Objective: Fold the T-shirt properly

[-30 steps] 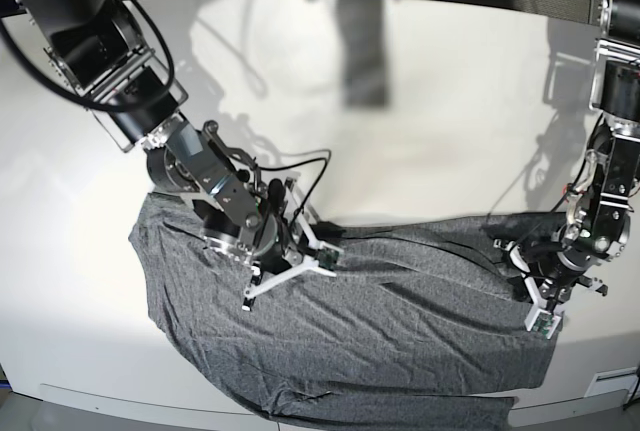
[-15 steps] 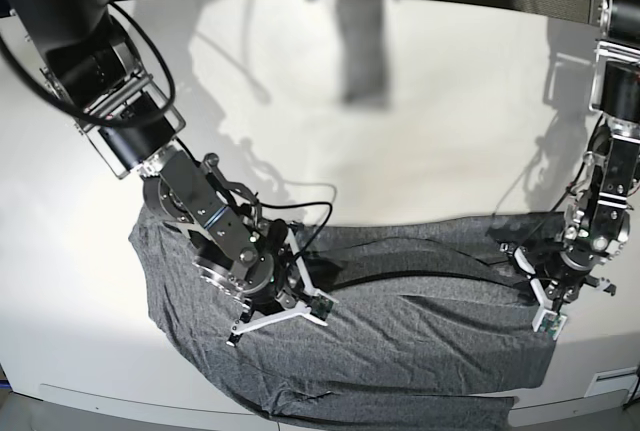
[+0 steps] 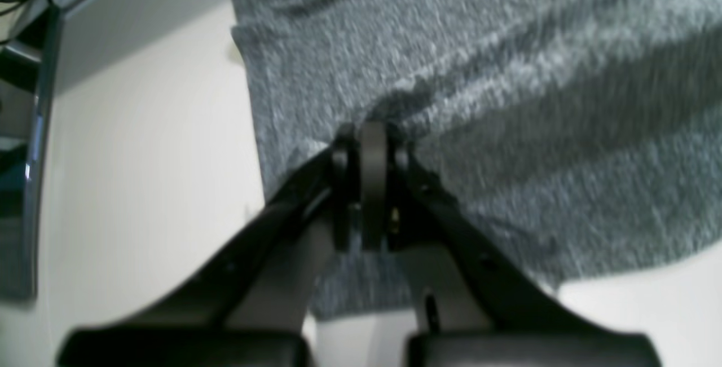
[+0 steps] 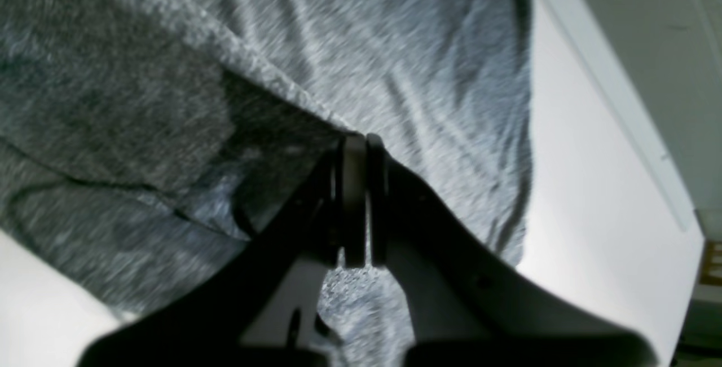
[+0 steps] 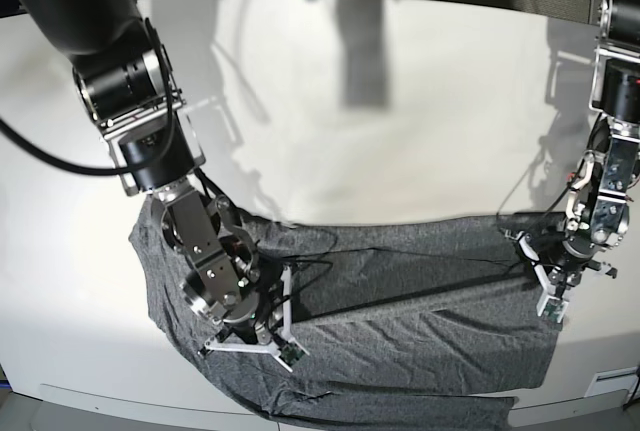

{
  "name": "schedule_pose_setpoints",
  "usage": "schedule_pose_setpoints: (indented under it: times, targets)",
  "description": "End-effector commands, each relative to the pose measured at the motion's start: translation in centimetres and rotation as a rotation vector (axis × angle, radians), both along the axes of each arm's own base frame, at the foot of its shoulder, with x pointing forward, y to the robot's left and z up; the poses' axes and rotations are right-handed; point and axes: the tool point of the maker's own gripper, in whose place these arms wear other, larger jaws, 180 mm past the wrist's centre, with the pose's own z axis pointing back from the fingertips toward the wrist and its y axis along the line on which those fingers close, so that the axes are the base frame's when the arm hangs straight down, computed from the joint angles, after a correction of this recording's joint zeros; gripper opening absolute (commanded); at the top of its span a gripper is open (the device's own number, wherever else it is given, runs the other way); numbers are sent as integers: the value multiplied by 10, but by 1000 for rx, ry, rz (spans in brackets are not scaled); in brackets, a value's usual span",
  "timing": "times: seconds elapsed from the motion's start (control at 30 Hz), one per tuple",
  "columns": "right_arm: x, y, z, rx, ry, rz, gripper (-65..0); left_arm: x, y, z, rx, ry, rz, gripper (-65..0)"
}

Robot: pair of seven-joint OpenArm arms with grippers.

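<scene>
My right claw [image 5: 262, 339] has swept toward the table's [image 5: 400, 131] near edge, dragging a taut fold of the grey T-shirt [image 5: 420, 321] spread there, while both it and my left claw [image 5: 553, 303] stay clenched on cloth, mid-fold.

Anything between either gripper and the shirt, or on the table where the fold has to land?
Nothing visible. The left gripper and right gripper are each shut directly on the T-shirt. The white table beyond the shirt shows only shadows; cables lie at its far edge.
</scene>
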Motion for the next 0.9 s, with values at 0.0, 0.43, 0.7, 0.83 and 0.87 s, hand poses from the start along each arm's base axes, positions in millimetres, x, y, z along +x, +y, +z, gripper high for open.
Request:
schedule_pose_setpoints:
  times: [0.0, 0.43, 0.7, 0.83, 0.87]
  targets:
    - [17, 1, 31, 7, -68, -4, -650, 11, 10, 23, 23, -39, 17, -650]
    - [13, 4, 52, -26, -62, 7, -650, 0, 17, 69, 81, 7, 24, -650]
    - [-18, 28, 15, 23, 96, 152, -650, -1, 5, 74, 10, -14, -3, -650]
    - [-32, 30, -3, 34, 140, 161, -618, 1, -3, 75, -11, -84, -39, -650]
    - [-35, 29, -7, 33, 147, 160, -598, 2, -6, 76, -20, -111, -53, -650]
